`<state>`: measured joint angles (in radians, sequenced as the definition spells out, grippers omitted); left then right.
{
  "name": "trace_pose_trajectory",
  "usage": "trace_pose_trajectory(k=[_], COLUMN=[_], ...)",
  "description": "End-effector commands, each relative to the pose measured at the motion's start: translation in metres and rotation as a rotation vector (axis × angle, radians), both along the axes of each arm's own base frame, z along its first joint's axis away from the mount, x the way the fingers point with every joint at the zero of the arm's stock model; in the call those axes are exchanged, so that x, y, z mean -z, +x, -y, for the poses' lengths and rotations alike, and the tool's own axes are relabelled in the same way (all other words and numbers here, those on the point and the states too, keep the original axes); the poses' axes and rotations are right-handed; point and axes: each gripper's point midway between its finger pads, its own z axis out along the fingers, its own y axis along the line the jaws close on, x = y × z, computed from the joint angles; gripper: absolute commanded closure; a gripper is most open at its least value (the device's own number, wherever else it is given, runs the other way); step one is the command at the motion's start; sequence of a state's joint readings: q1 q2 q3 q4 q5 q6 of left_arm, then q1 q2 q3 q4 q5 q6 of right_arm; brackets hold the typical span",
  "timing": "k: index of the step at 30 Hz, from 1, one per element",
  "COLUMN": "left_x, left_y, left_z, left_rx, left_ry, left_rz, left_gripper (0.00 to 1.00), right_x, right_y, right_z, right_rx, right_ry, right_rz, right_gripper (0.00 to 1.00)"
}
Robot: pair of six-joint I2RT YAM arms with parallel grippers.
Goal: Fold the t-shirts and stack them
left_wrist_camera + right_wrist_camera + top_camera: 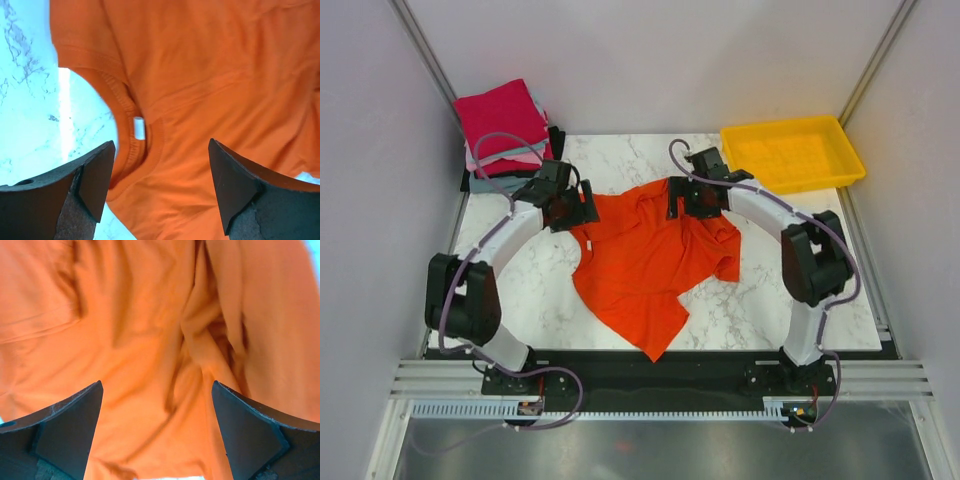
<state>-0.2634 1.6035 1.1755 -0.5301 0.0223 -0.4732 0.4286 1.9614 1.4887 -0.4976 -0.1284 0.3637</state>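
A bright orange-red t-shirt (pixel 645 260) lies crumpled on the marble table (pixel 760 300), one corner trailing toward the near edge. My left gripper (pixel 582 208) hovers open over its left upper edge; the left wrist view shows the collar with a white label (pixel 139 127) between the wide jaws (pixel 161 170). My right gripper (pixel 678 203) stands open above the shirt's top right, with wrinkled orange cloth (pixel 150 340) under its spread jaws (pixel 157 412). Neither holds anything. Folded t-shirts (pixel 505 125), crimson on top with pink, grey-blue and black below, are stacked at the back left.
A yellow plastic tray (pixel 792 152) sits at the back right corner. Grey walls close in the table on three sides. Both arm bases stand along the black rail (pixel 650 370) at the near edge.
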Motion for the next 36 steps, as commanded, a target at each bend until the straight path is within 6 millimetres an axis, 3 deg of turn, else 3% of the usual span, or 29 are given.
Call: trace_pose_trajectory(k=[1,2,3,5,6,7,9,10,11,12,13,15,21,28,36], left_x=[-0.049,-0.069,-0.072,-0.069,-0.066,-0.045,-0.04,-0.021,-0.018,-0.007,-0.005,0.0,0.025,0.05,0.072], left_y=[-0.021,-0.033,-0.052,-0.093,-0.121,-0.147,-0.193,-0.212,-0.224,-0.246,-0.255,-0.272,-0.306,-0.302,-0.306], left_z=[0.016,0.02,0.042,0.059,0.082,0.086,0.11,0.109,0.115,0.121,0.127,0.137,0.163,0.173,0.186], left_rx=[0.094,0.108,0.162,0.2,0.27,0.294,0.335,0.347,0.36,0.378,0.394,0.408,0.437,0.393,0.368], left_ry=[0.028,0.023,0.014,-0.025,-0.051,-0.056,-0.134,-0.121,-0.139,-0.142,-0.153,-0.161,-0.15,-0.118,-0.106], left_rz=[0.098,0.151,0.155,0.128,0.112,0.055,0.023,-0.018,-0.017,-0.024,-0.022,-0.037,-0.11,-0.113,-0.171], left_gripper=[0.18,0.19,0.2,0.2,0.21,0.23,0.25,0.27,0.28,0.29,0.29,0.31,0.3,0.18,0.2], right_x=[-0.102,-0.098,-0.103,-0.109,-0.111,-0.109,-0.104,-0.114,-0.099,-0.098,-0.106,-0.097,-0.094,-0.094,-0.089], right_y=[-0.007,-0.017,-0.022,-0.046,-0.055,-0.064,-0.089,-0.099,-0.111,-0.117,-0.124,-0.136,-0.151,-0.156,-0.158], right_z=[0.024,0.035,0.044,0.067,0.074,0.08,0.099,0.105,0.112,0.117,0.12,0.123,0.126,0.126,0.129], right_rx=[0.035,0.059,0.091,0.157,0.191,0.214,0.281,0.299,0.314,0.336,0.356,0.366,0.365,0.349,0.35], right_ry=[0.03,0.008,0.012,-0.007,0.003,0.005,0.009,0.03,0.021,0.027,0.06,0.067,0.076,0.077,0.054], right_rz=[0.223,0.219,0.227,0.246,0.247,0.244,0.247,0.28,0.253,0.255,0.28,0.267,0.254,0.247,0.236], right_gripper=[0.02,0.02,0.02,0.02,0.02,0.02,0.02,0.02,0.02,0.02,0.02,0.02,0.02,0.03,0.02])
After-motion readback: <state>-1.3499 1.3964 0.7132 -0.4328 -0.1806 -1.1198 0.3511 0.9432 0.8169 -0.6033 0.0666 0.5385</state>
